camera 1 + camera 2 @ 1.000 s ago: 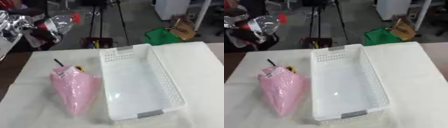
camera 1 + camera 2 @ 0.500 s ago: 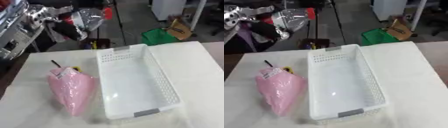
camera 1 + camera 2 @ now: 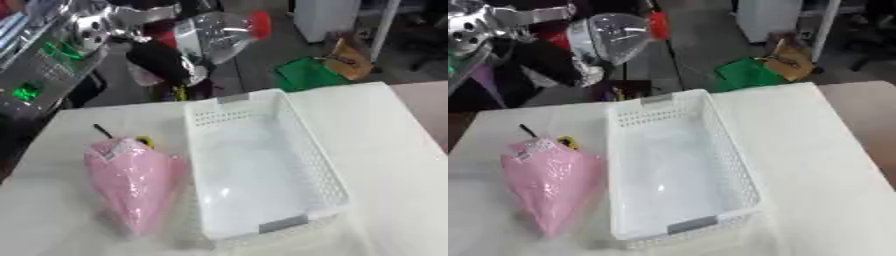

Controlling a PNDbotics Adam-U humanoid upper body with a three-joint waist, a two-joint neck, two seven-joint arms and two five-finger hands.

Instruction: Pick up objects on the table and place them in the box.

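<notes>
At the upper left of the left eye view, the left hand [image 3: 162, 62] has its fingers curled round a clear bottle [image 3: 219, 35] with a red cap. The right eye view shows the empty white box [image 3: 677, 175] mid-frame and a pink cone-shaped wrapper [image 3: 542, 182] at lower left on the table [image 3: 815, 165].
</notes>
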